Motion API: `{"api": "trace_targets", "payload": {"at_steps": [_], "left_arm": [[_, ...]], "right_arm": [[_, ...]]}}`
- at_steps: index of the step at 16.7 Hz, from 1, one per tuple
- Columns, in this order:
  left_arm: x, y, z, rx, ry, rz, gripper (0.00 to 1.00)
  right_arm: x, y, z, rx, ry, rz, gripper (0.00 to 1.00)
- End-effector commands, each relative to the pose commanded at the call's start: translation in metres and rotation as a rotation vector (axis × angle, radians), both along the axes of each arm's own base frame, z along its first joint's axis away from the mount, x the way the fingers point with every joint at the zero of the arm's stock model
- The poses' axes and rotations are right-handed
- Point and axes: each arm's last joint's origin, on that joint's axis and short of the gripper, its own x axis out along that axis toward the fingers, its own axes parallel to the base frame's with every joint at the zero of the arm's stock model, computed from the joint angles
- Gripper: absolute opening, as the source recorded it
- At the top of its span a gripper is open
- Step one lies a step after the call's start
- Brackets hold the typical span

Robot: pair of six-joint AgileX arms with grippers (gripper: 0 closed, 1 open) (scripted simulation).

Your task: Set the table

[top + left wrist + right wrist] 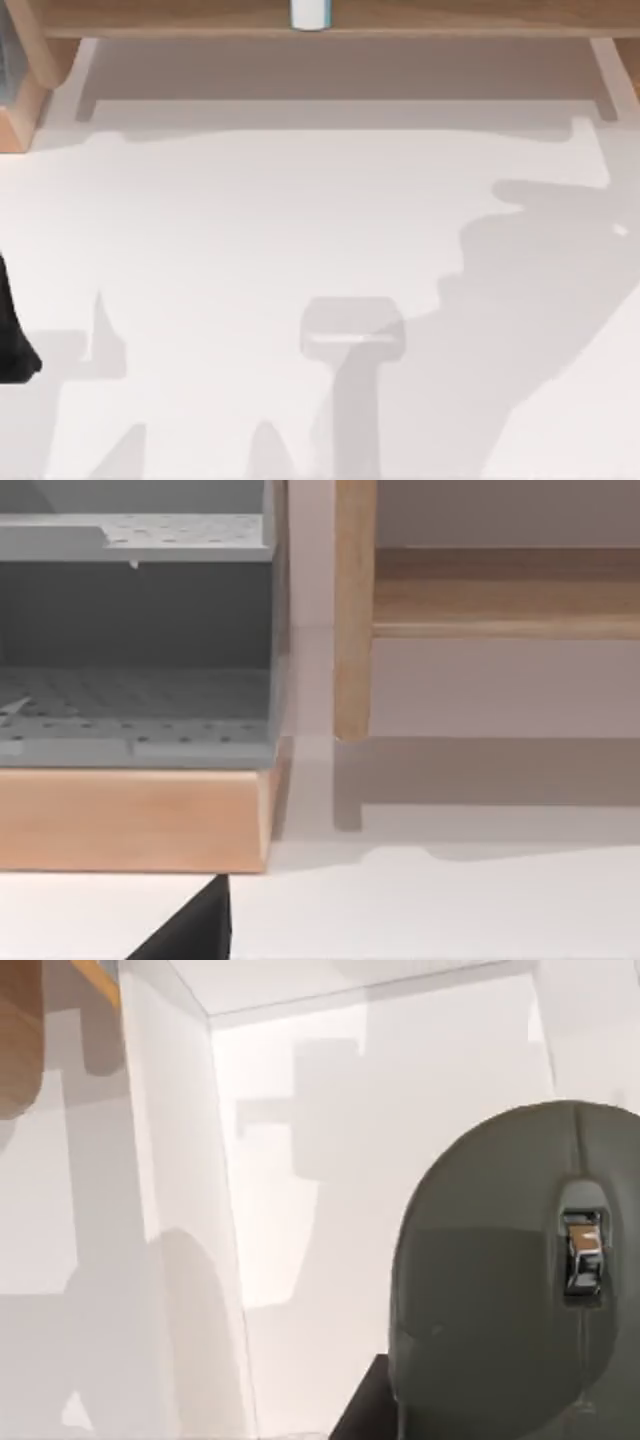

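Observation:
The table (300,220) is a broad plain white top crossed by the arms' grey shadows. At the top view's left edge a black part of my left arm (14,340) reaches in low over the table. In the left wrist view a black wedge of my left gripper (190,932) sits close over the white top, facing a grey perforated rack (130,710) on a wooden base. In the right wrist view a large rounded dark grey object (500,1280) with a small metal piece on it sits close to the camera, with a black part of my right gripper (362,1405) beside it.
A wooden shelf (180,18) runs along the table's far edge, with a white and blue cup (310,12) standing on it. The wooden-based rack (18,90) stands at the far left corner. A shelf leg (352,610) stands next to the rack.

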Motion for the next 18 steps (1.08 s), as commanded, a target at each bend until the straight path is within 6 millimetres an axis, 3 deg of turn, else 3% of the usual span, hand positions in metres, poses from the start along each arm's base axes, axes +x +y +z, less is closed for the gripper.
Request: {"api": "trace_targets", "payload": {"at_steps": [3,7,10,14,18], "left_arm": [[0.0,0.0,0.0,0.0,0.0,0.0,1.0],[0.0,0.0,0.0,0.0,0.0,0.0,1.0],[0.0,0.0,0.0,0.0,0.0,0.0,1.0],[0.0,0.0,0.0,0.0,0.0,0.0,1.0],[0.0,0.0,0.0,0.0,0.0,0.0,1.0]], "right_arm": [[-0.021,-0.004,0.001,-0.018,-0.013,0.009,0.0],[-0.053,-0.023,-0.025,-0.042,0.069,0.014,0.0],[-0.081,-0.039,-0.06,-0.048,0.175,0.028,0.0],[-0.108,-0.047,-0.126,-0.026,0.336,0.102,0.0],[-0.136,-0.051,-0.162,-0.047,0.425,0.146,0.0]]}}
